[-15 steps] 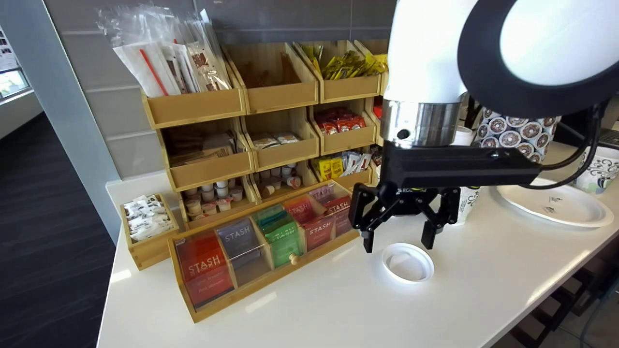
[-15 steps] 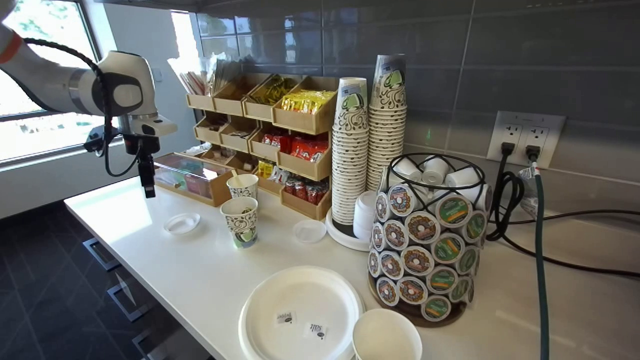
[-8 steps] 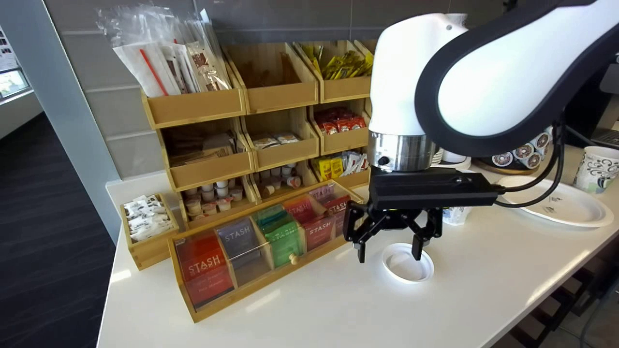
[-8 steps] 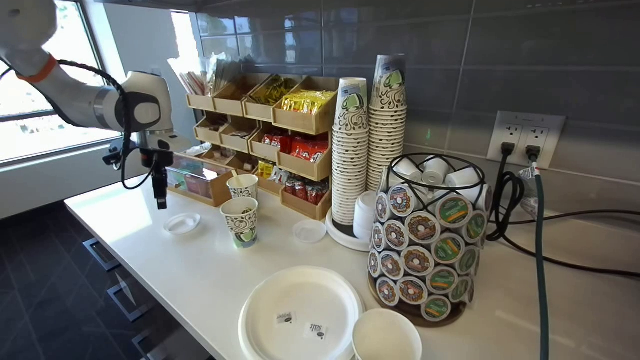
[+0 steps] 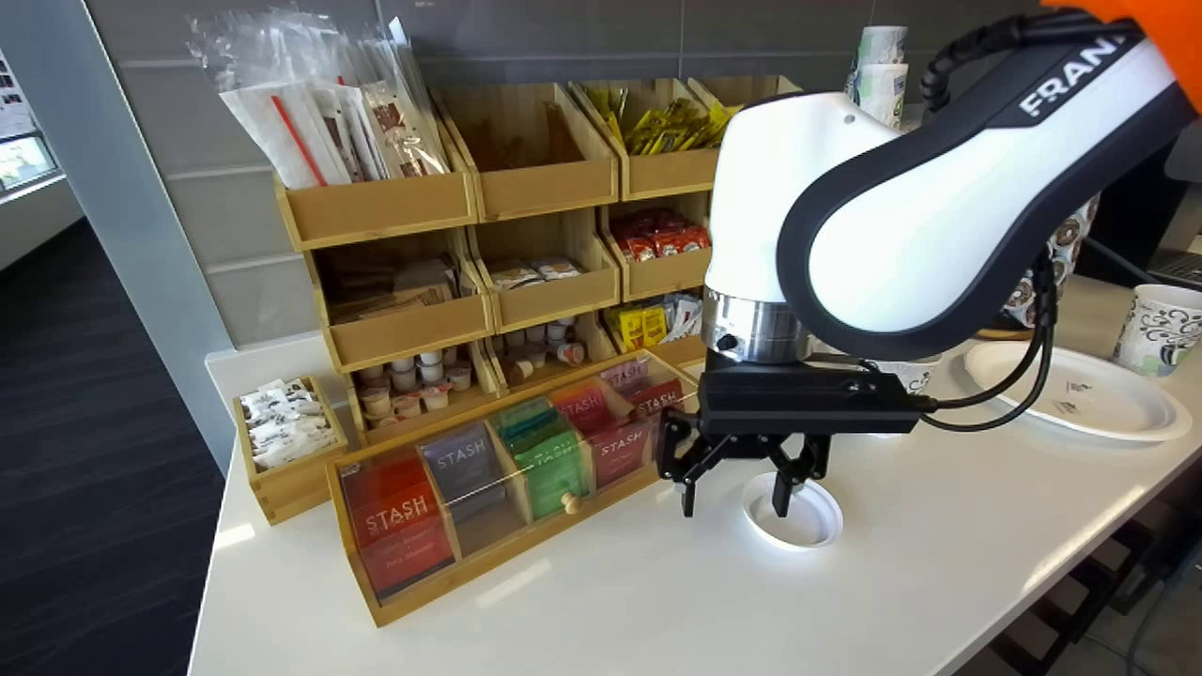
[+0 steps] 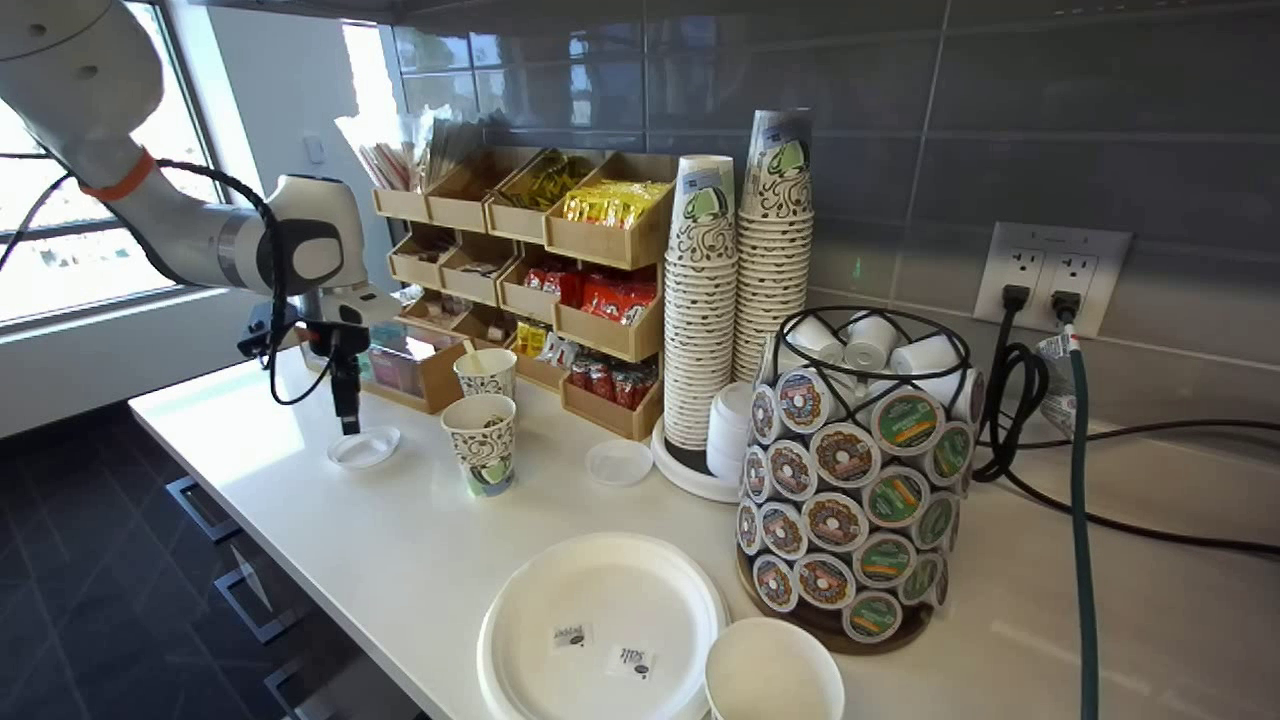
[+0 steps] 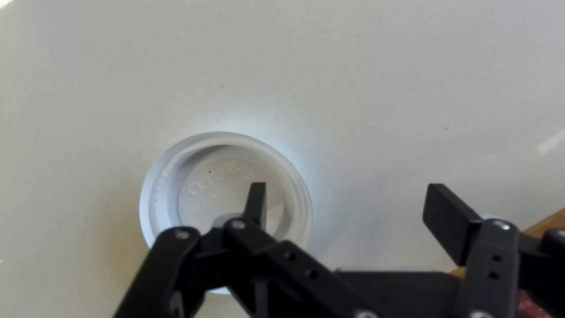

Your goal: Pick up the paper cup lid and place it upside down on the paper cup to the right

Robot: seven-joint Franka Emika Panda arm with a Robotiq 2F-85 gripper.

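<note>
The paper cup lid (image 5: 809, 522) lies on the white counter, sunken side up. It also shows in an exterior view (image 6: 368, 451) and in the wrist view (image 7: 216, 181). My gripper (image 5: 735, 512) is open and empty, low over the lid. In the wrist view the gripper (image 7: 348, 184) has one finger over the lid's inside and the other over the bare counter beside it. Whether a fingertip touches the lid I cannot tell. The paper cup (image 6: 480, 443) with green print stands upright, apart from the lid and the gripper (image 6: 349, 430).
A similar cup (image 6: 487, 374) with a stick stands behind the paper cup. A second flat lid (image 6: 619, 463) lies by the tall cup stacks (image 6: 700, 330). A wooden tea box (image 5: 507, 554) is close beside the gripper. A large white plate (image 6: 515, 610) and a pod carousel (image 6: 840, 500) stand farther along.
My gripper has come down towards the counter and shifted towards the tea box in an exterior view. One finger now overlaps the lid. The lid and cups have not moved; the fingers stay open.
</note>
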